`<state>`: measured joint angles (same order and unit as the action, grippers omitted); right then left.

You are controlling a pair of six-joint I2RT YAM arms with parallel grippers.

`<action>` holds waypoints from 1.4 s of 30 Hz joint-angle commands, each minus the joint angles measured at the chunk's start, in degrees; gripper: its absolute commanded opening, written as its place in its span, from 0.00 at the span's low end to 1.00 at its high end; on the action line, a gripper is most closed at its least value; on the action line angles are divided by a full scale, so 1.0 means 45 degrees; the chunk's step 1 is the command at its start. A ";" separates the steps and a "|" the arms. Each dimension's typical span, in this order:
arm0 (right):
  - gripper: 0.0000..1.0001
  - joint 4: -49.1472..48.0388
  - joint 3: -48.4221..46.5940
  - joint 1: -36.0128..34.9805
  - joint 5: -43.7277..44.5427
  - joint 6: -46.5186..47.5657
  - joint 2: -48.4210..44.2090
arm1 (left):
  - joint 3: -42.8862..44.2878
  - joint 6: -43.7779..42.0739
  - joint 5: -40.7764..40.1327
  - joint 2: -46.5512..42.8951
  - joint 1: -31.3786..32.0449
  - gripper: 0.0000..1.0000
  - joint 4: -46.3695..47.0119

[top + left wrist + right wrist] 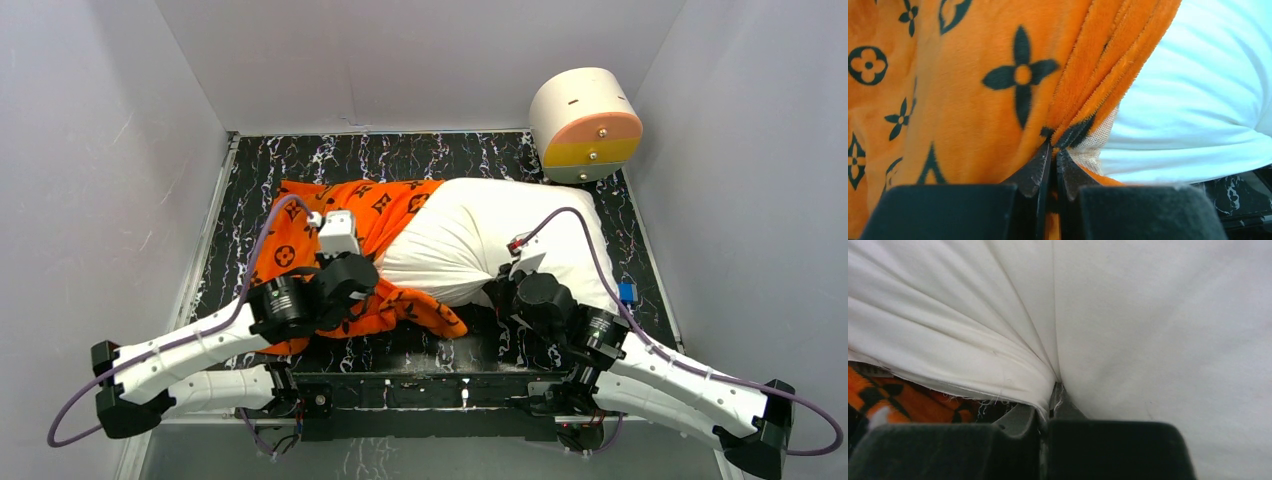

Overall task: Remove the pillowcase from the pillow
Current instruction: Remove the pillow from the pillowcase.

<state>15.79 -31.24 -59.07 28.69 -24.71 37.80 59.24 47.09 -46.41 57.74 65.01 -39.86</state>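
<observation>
The pillow [470, 240] lies across the middle of the black marbled table [420, 155], its 9 o'clock end inside the orange pillowcase [300, 235]. The left jaws are clenched on a bunched fold of the pillowcase's open edge. The right jaws pinch white pillow fabric at its 6 o'clock edge.

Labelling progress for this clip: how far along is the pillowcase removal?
Done: most of the plump white rectangular pillow lies bare, outside the bright orange plush pillowcase with dark brown motifs. In hand: the left gripper is shut on a bunched fold of the pillowcase's edge, and the right gripper is shut on pinched pillow fabric. Left: the pillow's left end sits under orange cloth, so the pillowcase is not yet off.
</observation>
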 commanded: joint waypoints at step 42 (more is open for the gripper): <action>0.36 -0.4320 0.0362 0.3248 -0.5264 -0.4003 0.7638 | 0.1921 -0.6105 0.3274 -0.0120 -0.0964 0.98 0.1671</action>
<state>-2.70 -46.50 -43.88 21.04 -31.57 73.21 62.50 23.73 -27.42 55.72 61.58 -31.81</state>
